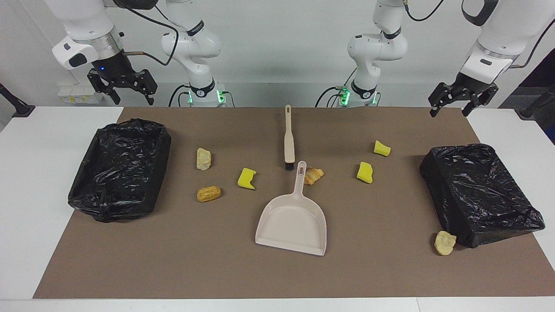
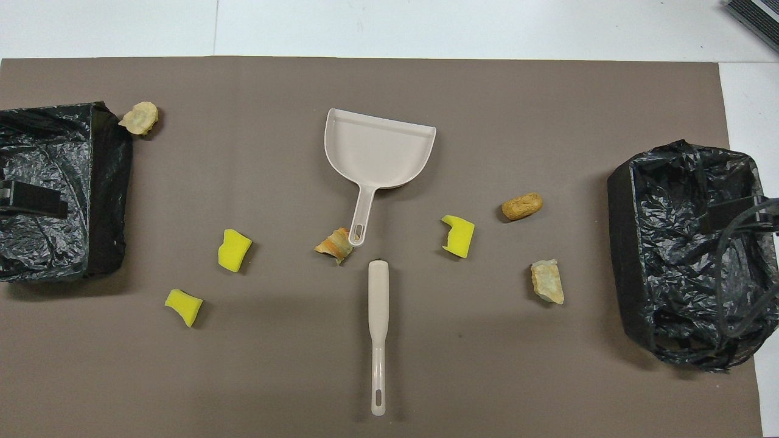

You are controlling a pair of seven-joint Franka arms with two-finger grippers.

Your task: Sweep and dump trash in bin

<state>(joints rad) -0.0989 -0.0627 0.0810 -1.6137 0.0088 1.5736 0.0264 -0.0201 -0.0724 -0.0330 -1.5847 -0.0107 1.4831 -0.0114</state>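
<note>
Several trash pieces lie on the brown mat. There are three yellow sponge chunks point(image 1: 246, 178) point(image 1: 365, 172) point(image 1: 382, 148), a croissant point(image 1: 313, 175) touching the dustpan handle, a bread roll point(image 1: 208, 193), and two pale lumps point(image 1: 203, 158) point(image 1: 445, 242). The second lump lies against the bin at the left arm's end. The beige dustpan point(image 1: 292, 221) point(image 2: 380, 146) lies mid-mat. The brush point(image 1: 288, 138) point(image 2: 378, 340) lies nearer to the robots, its bristles toward the pan handle. My right gripper point(image 1: 132, 97) and left gripper point(image 1: 451, 110) hang open and empty above the two bins, waiting.
Two bins lined with black bags stand on the mat. One point(image 1: 86, 173) point(image 2: 627, 243) is at the right arm's end. The other point(image 1: 479, 193) point(image 2: 109, 201) is at the left arm's end. White table point(image 1: 34, 173) borders the mat.
</note>
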